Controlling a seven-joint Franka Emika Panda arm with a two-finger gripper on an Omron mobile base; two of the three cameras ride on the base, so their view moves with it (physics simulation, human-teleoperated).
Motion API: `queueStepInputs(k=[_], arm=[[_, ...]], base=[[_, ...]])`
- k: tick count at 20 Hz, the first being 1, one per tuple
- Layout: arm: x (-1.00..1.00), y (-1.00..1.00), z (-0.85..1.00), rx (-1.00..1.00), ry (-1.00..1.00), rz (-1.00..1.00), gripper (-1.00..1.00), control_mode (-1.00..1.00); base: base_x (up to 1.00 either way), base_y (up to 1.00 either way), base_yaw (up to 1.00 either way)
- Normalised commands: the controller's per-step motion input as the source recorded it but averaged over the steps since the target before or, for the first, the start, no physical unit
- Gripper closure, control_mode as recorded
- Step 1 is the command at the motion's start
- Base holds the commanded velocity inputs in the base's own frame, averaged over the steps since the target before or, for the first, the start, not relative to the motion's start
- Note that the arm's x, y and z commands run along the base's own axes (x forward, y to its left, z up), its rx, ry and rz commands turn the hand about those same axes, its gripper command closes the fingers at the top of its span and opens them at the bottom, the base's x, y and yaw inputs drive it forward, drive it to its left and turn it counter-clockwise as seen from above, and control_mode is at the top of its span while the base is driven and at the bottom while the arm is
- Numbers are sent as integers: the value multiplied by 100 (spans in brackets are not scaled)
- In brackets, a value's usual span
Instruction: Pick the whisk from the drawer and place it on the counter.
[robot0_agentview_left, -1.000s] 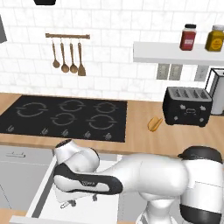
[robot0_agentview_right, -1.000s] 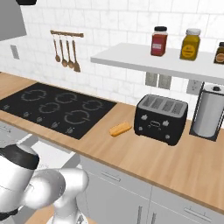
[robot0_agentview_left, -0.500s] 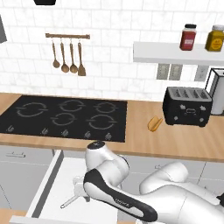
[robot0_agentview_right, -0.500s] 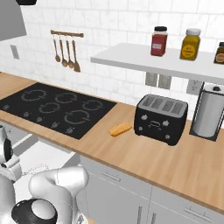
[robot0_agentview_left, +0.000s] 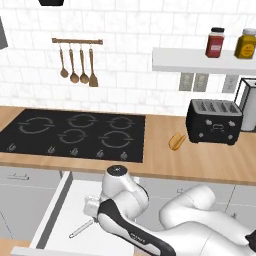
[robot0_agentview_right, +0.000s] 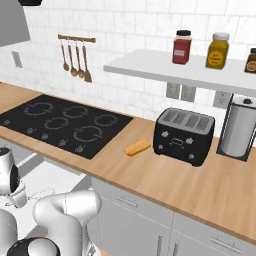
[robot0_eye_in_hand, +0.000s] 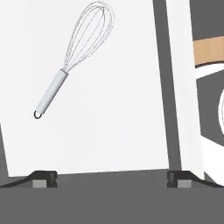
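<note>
One whisk on white drawer floor, apart from spread fingertips

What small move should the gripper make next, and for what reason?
Probably shift toward the whisk and centre over its handle before descending. The whisk lies free on the white drawer floor, off to one side of the open gripper, whose fingertips are not around it.
</note>
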Motion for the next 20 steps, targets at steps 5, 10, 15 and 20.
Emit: queueStepInputs(k=[5, 10, 15, 20], arm=[[68, 39, 0, -10, 0, -2, -100, -100], [57, 3, -10, -9, 4, 0, -100, -100], [10, 8, -41, -10, 0, 0, -100, -100], [0, 9, -48, -9, 0, 0, -100, -100]], base=[[0, 0, 0], [0, 0, 0], [0, 0, 0], [0, 0, 0]])
